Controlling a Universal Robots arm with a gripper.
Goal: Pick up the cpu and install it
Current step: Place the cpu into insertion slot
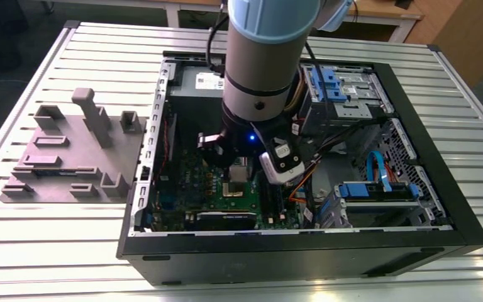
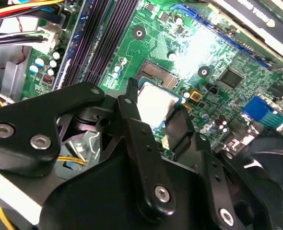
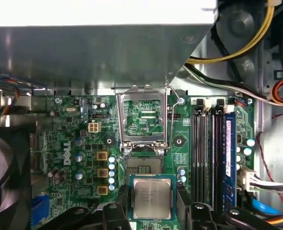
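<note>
Black fingers point(image 3: 123, 203) snug on 2 sides of the cpu point(image 3: 152, 199), near the open socket point(image 3: 144, 165).

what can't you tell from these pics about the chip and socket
Second wrist view: the fingers cover part of the cpu, and the cpu covers part of the socket.
First wrist view: the cpu's height above the socket cannot be judged.
Exterior view: the arm blocks the board beneath it.
</note>
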